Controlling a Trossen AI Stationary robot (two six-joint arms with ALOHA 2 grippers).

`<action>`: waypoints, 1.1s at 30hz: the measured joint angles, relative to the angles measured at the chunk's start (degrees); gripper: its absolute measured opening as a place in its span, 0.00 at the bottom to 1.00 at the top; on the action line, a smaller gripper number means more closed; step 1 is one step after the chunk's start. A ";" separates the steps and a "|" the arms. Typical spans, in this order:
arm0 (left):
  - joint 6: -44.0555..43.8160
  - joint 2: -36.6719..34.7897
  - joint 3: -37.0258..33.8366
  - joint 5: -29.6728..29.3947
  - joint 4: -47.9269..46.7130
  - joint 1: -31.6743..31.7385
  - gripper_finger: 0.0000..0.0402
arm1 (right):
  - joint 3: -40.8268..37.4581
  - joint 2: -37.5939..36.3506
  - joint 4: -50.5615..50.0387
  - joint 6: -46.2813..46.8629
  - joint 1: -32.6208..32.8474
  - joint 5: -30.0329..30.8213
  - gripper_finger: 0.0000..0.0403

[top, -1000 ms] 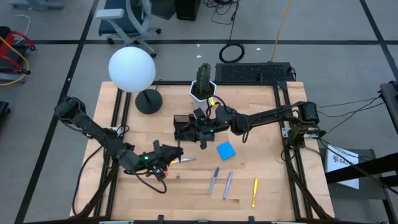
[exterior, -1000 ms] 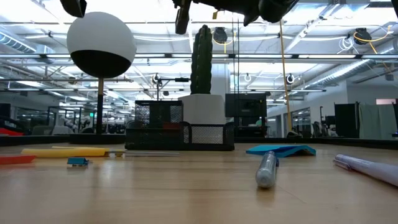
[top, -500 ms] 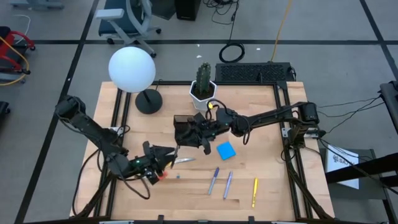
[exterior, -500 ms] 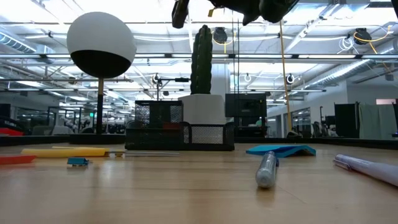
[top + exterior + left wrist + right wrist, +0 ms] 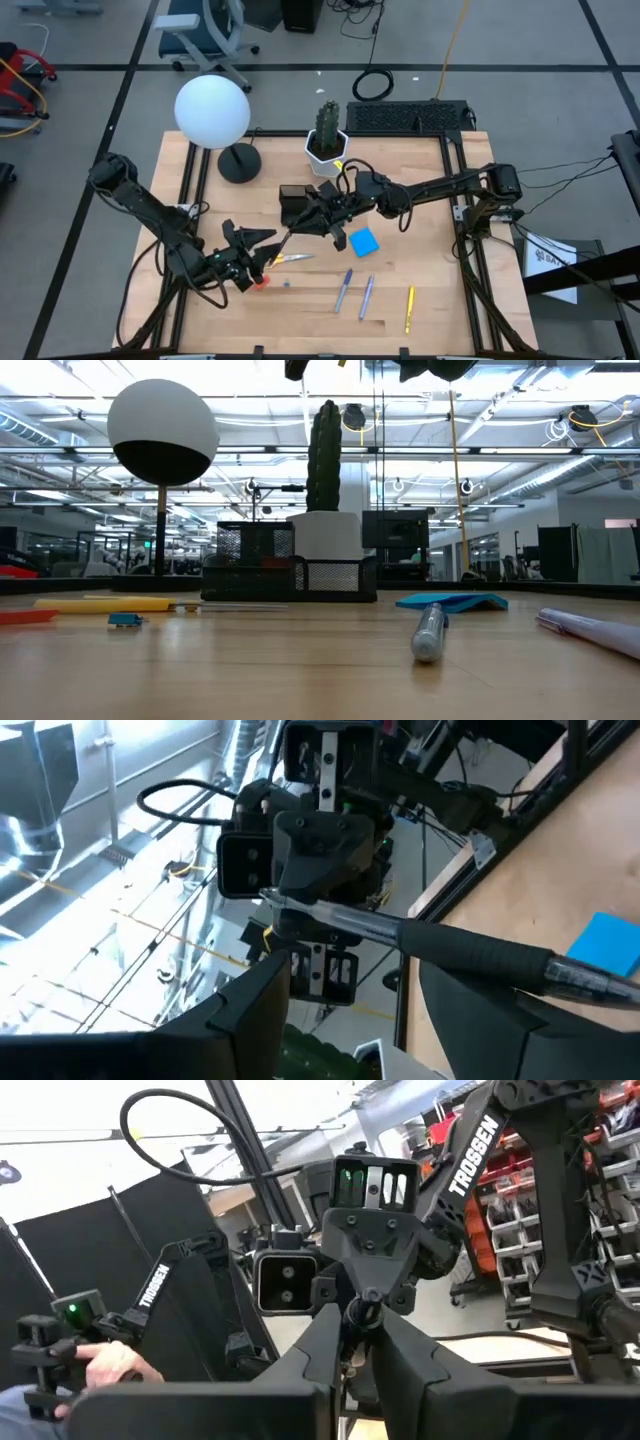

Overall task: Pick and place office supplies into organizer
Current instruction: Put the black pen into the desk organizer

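My right gripper [image 5: 312, 218] hovers just near of the black organizer [image 5: 293, 200] and is shut on a black pen [image 5: 480, 955]. The pen points at my left gripper [image 5: 258, 243], which is open and tipped up toward it. In the left wrist view the pen runs past one finger [image 5: 480, 1020]; whether they touch, I cannot tell. The yellow-handled scissors [image 5: 290, 258] lie flat beside my left gripper, with a red-orange piece [image 5: 262, 281] next to them. The blue sticky pad [image 5: 363, 241] and the blue [image 5: 343, 290], purple [image 5: 366, 296] and yellow [image 5: 409, 308] pens lie on the table. My right gripper pinches the black pen by its thin end [image 5: 287, 906] between its two fingers. The pen sticks straight out past the fingertips, along them, toward the table's near left. It is lifted clear of the table and slants down toward my left gripper.
A white cactus pot [image 5: 325, 148] stands just beyond the organizer. The globe lamp [image 5: 212, 110] and its round base [image 5: 238, 162] are at the far left. A black keyboard [image 5: 410, 115] lies on the far edge. Bare wood [image 5: 300, 320] shows along the near edge.
My right gripper has risen, moved slightly toward the table's near side, and swung the pen from hanging to pointing at my left gripper. My left gripper has drawn back a little toward the near left and tipped up to face the pen.
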 joint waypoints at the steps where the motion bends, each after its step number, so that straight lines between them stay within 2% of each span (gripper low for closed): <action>1: -0.34 0.01 0.00 -0.38 -0.05 0.03 0.56 | 0.00 -0.29 -0.48 -0.11 0.19 -0.14 0.08; 9: -1.48 0.10 0.00 -2.51 -0.12 0.36 0.56 | 0.02 -1.30 -1.27 -2.16 1.05 0.41 0.08; 20: -1.79 0.15 0.00 -9.97 2.84 2.50 0.56 | 0.02 -1.30 -5.97 -5.72 2.29 -0.09 0.08; 24: -0.93 0.14 0.00 -13.06 6.07 2.70 0.56 | 0.07 -1.33 -12.56 -11.04 2.44 3.44 0.08; 33: -4.96 -2.15 -0.02 -12.49 13.75 4.40 0.56 | 0.07 -1.33 -22.44 -22.80 2.47 12.83 0.08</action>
